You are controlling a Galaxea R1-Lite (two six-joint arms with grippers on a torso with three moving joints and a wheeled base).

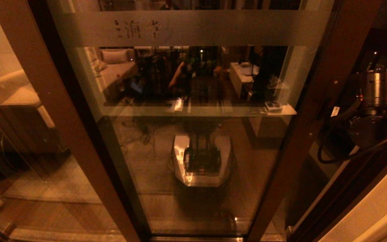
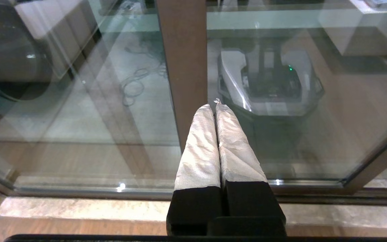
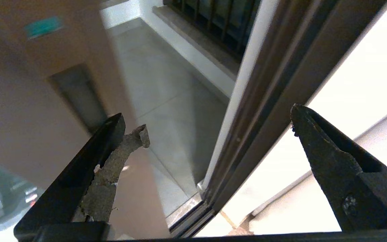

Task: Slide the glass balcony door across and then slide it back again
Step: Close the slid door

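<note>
Glass balcony door (image 1: 193, 134) beside spread right hand (image 3: 207, 131)

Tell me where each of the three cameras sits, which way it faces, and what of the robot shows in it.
Head: up on the robot, looking forward and down at the glass balcony door; right arm at the door's right edge.
Left wrist: behind the shut left gripper, low, facing the door's brown frame.
Right wrist: behind the open right gripper, looking through the gap at the balcony floor and railing.
Shared: head and left wrist views both catch the robot's reflected base.
</note>
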